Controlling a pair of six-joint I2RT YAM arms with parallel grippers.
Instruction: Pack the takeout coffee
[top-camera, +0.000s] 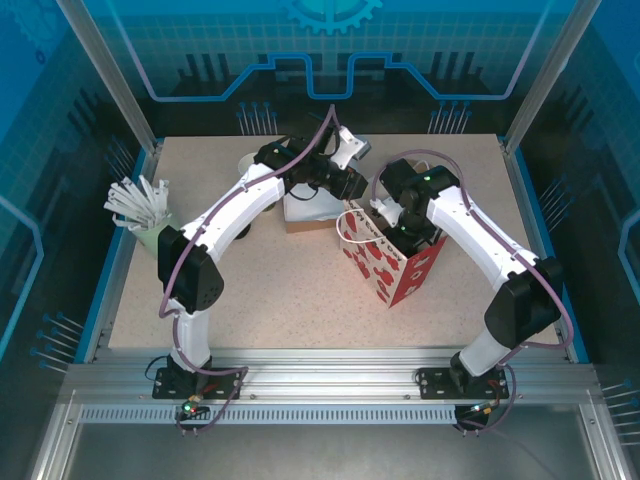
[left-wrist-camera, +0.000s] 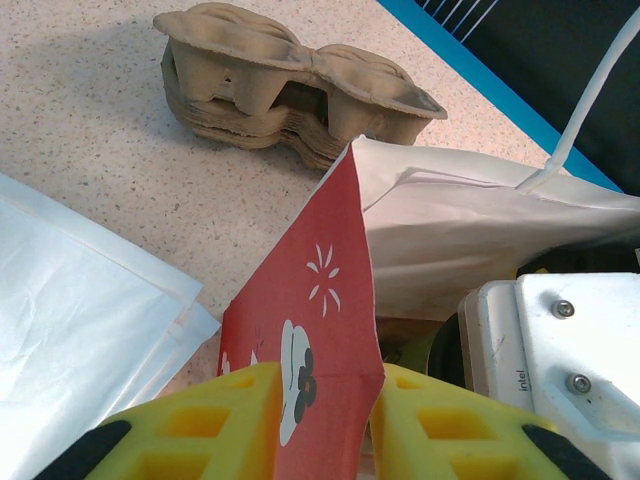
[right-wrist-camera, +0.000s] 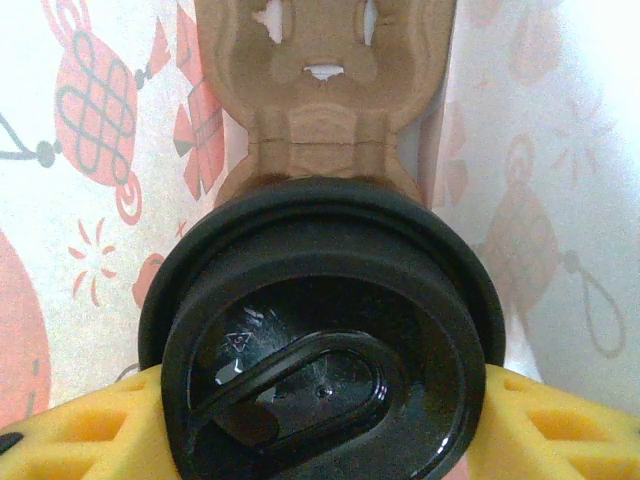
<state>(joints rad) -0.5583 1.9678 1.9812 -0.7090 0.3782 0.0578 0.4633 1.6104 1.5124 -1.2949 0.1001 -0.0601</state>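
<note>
Right claw (right-wrist-camera: 320, 425) clamped on the takeout coffee (right-wrist-camera: 315, 330) (black lid on), down inside the red gift bag (top-camera: 395, 265), with a pulp tray (right-wrist-camera: 325, 90) beneath it. Left claw (left-wrist-camera: 325, 420) pinches the bag's edge. On the bench (top-camera: 300, 300): spare tray stack (left-wrist-camera: 290, 90) behind the bag, mint cup of sticks (top-camera: 150, 235) far left.

Takeout coffee (right-wrist-camera: 320, 330) gripped by the right gripper (right-wrist-camera: 315, 430), down inside a paper bag (right-wrist-camera: 90, 200).
The round black lid (right-wrist-camera: 300, 250) takes up the lower middle, glossy, with its oval sip tab toward the bottom edge. 2 yellow fingers (right-wrist-camera: 70, 425) close in on it, 1 from each side, their tips hidden under the lid's rim. Beyond the lid lies a brown pulp tray (right-wrist-camera: 325, 90), set between the bag's pale walls, where red knot prints show through.
</note>
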